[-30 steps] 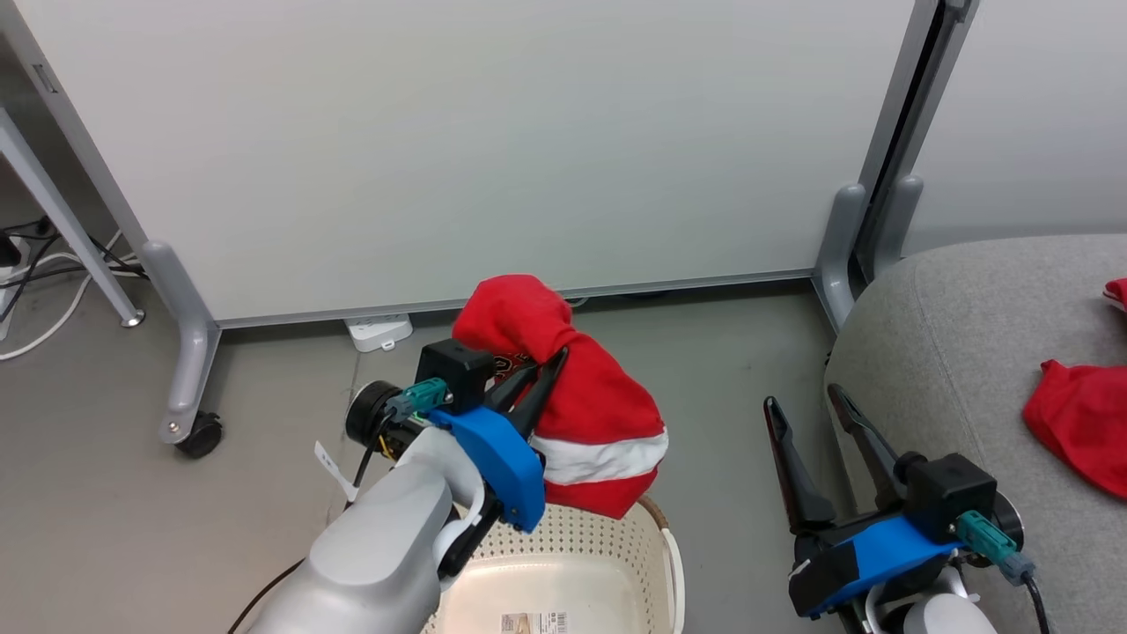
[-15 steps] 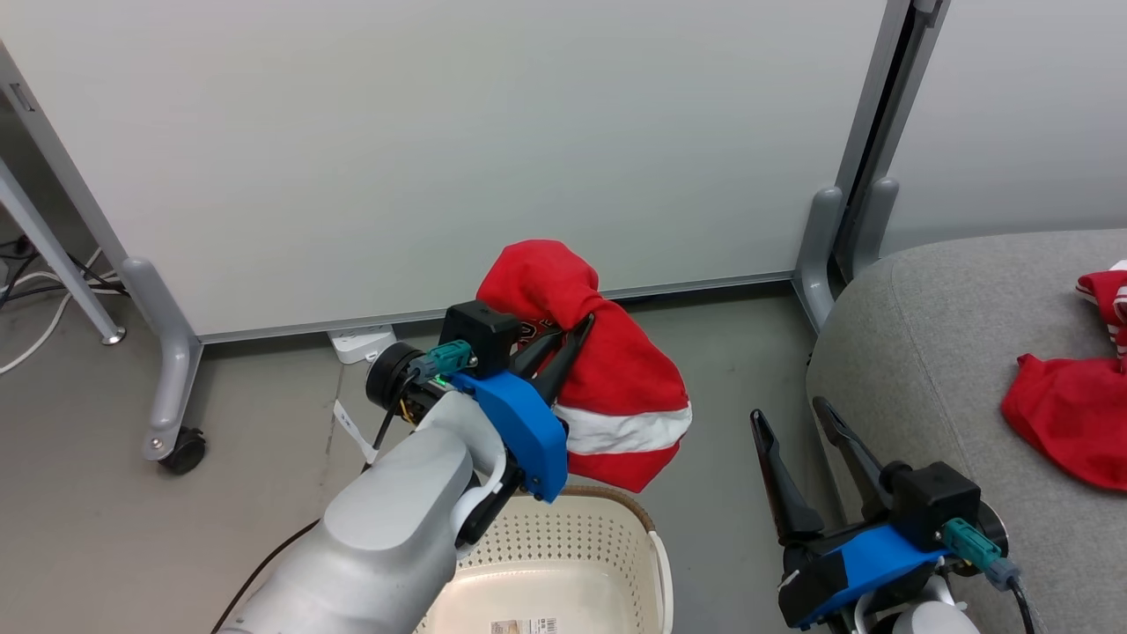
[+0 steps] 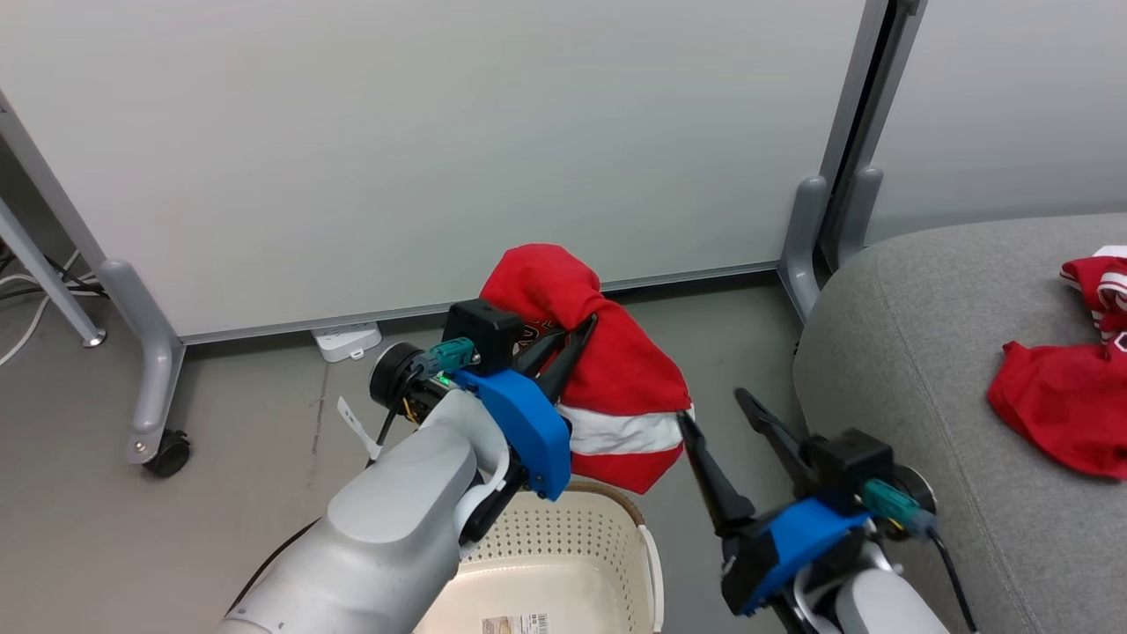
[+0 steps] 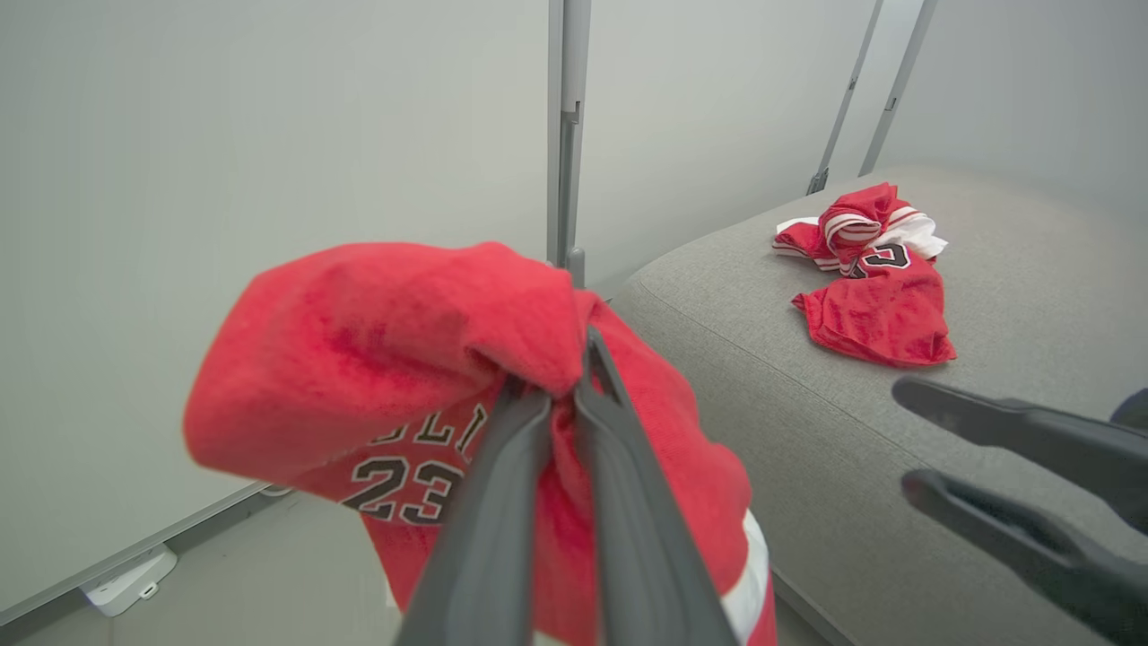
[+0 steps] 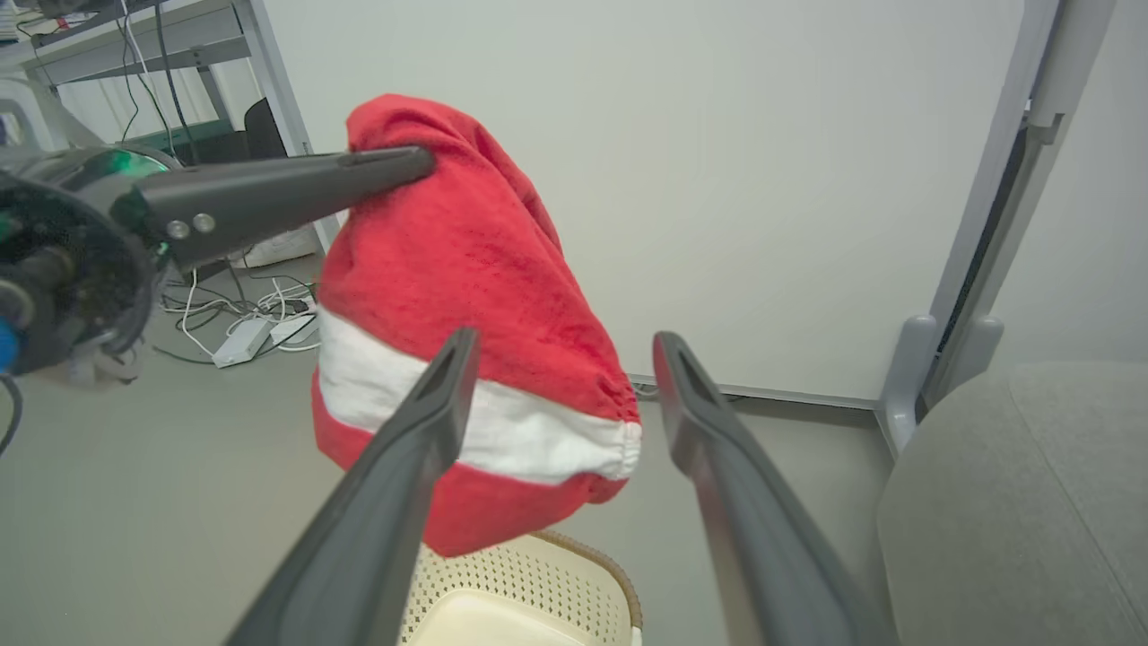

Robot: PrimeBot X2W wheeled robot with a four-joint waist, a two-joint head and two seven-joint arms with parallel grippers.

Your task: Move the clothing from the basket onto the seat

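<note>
Hanging above grey floor, red clothing sits pinched in left claw; right claw gapes beside grey seat.

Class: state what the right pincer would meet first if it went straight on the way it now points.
Probably the red garment hanging from the left pincer, near its white band; depth is unclear.

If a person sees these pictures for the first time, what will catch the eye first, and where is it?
The bunched red garment with a white stripe stands out most, pinched in the left gripper above the cream basket. Next comes more red clothing lying on the grey seat at the right. The right gripper hangs open beside the held garment.
</note>
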